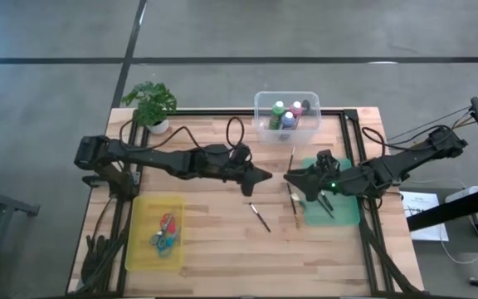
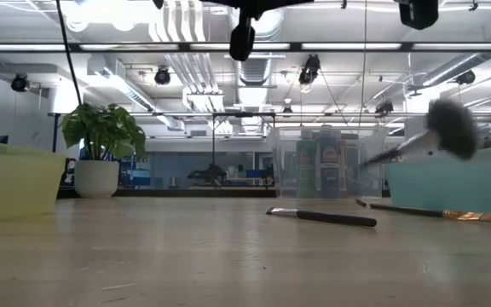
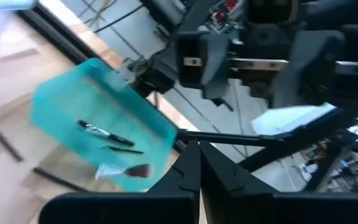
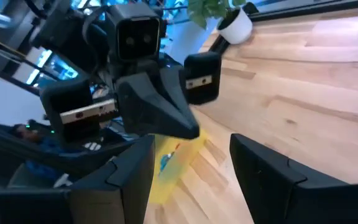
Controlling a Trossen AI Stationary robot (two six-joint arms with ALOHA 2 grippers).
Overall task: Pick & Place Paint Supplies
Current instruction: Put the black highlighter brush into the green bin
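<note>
1. From above, both arms meet over the middle of the counter. The left gripper is clenched and holds nothing; the right gripper faces it, released. Paint bottles stand in the clear box, scissors lie in the yellow tray, and brushes lie in the teal tray. Two more brushes lie on bare wood just beside that tray.
2. At counter level, a dark-handled brush lies flat, a second one behind it, with a potted plant far off to the left.
3. The left wrist sees its fingers pressed together.
4. The right wrist sees its fingers parted, empty.
</note>
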